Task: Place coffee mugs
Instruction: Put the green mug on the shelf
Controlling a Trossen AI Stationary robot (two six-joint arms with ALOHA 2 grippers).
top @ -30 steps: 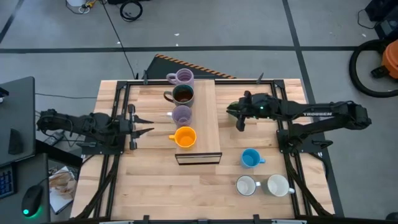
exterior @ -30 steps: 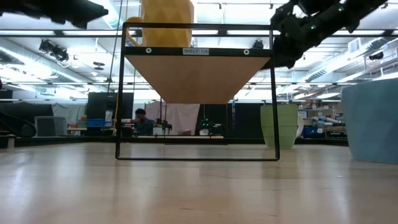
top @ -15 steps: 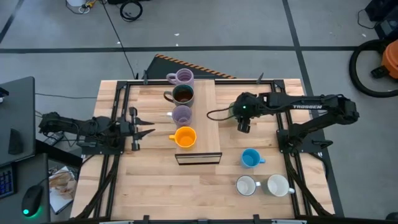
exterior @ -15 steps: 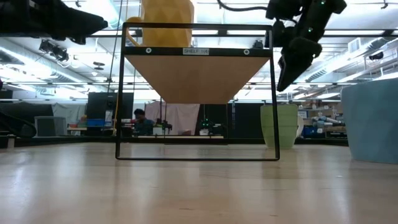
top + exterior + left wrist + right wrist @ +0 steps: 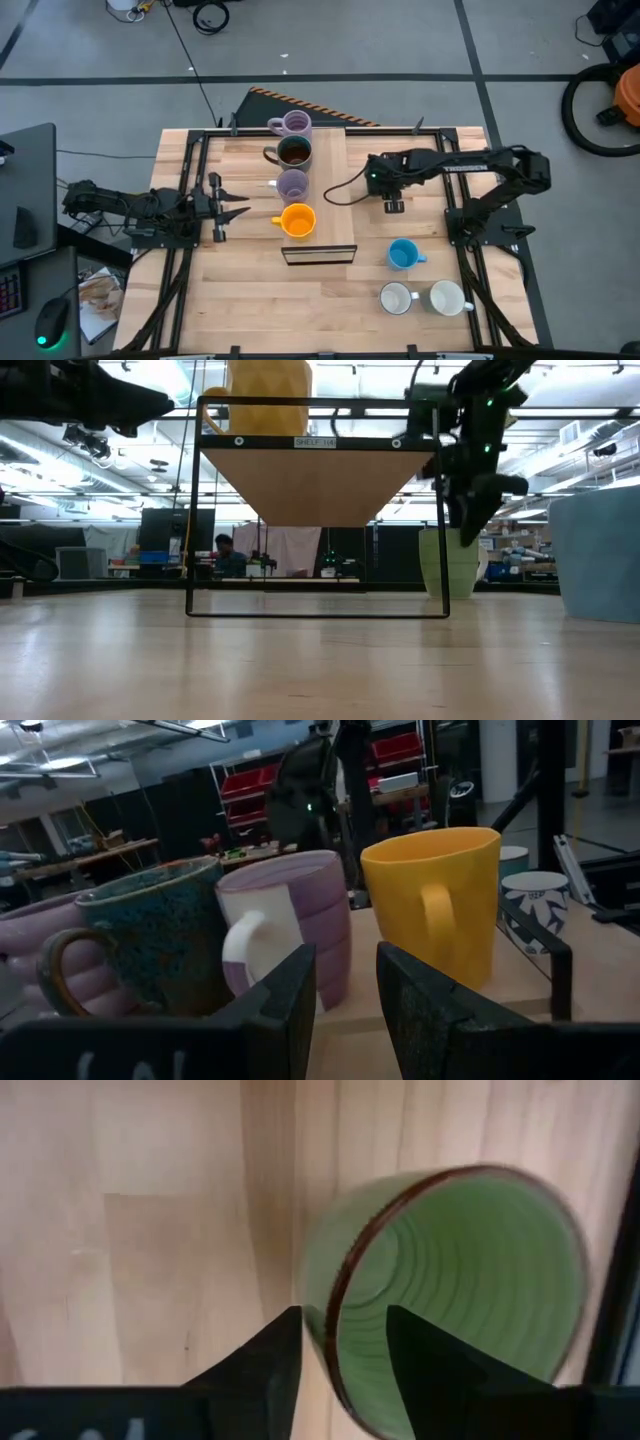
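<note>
On the raised shelf (image 5: pixel 330 215) stand a lilac mug (image 5: pixel 290 124), a dark brown mug (image 5: pixel 293 152), a second lilac mug (image 5: pixel 292 184) and an orange mug (image 5: pixel 297 220). A blue mug (image 5: pixel 402 254) and two white mugs (image 5: pixel 395 298) (image 5: pixel 447 297) rest on the table. The green mug (image 5: pixel 450 1295) (image 5: pixel 448 565) stands upright on the table, right of the shelf; in the high view the arm hides it. My right gripper (image 5: pixel 343 1335) (image 5: pixel 468 532) points down, open, a finger on either side of the mug's wall at the rim. My left gripper (image 5: pixel 345 980) (image 5: pixel 235 208) waits open, left of the shelf.
The shelf's black wire frame (image 5: pixel 440 510) stands close beside the right gripper and the green mug. A black metal frame (image 5: pixel 450 215) runs along the table's left and right sides. Bare wood lies in front of the shelf and near the table's near edge.
My right gripper has tipped from nearly level to pointing down and has dropped beside the shelf toward the green mug, its fingertips now at the mug's rim. The mugs have stayed where they were.
</note>
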